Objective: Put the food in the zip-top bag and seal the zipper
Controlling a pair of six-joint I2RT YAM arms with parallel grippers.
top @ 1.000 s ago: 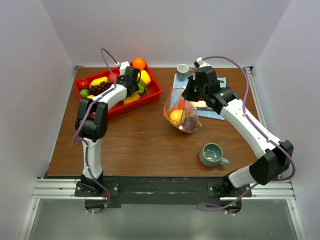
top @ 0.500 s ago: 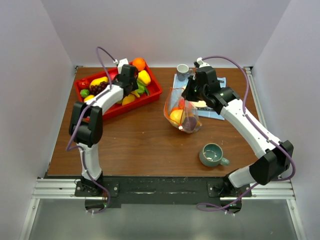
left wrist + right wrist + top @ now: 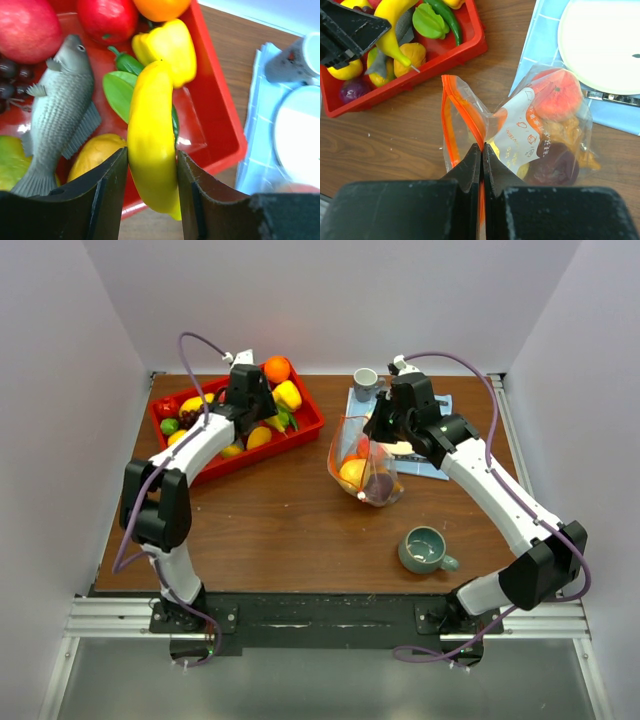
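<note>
My left gripper is shut on a yellow banana and holds it above the red tray. In the top view this gripper is over the tray's middle. The clear zip-top bag stands at the table's centre, with a peach-red fruit, a purple piece and yellow pieces inside. My right gripper is shut on the bag's orange-red zipper strip and holds the mouth up and open. The white slider shows at the strip's front end.
The tray also holds a grey toy fish, a yellow pepper, an orange, a green leaf and red fruit. A blue cloth with a white plate lies right of the bag. A white cup stands behind; a teal mug in front.
My left arm's elbow has swung left and the gripper has shifted a little back and left over the tray. The right arm and the bag have not moved.
</note>
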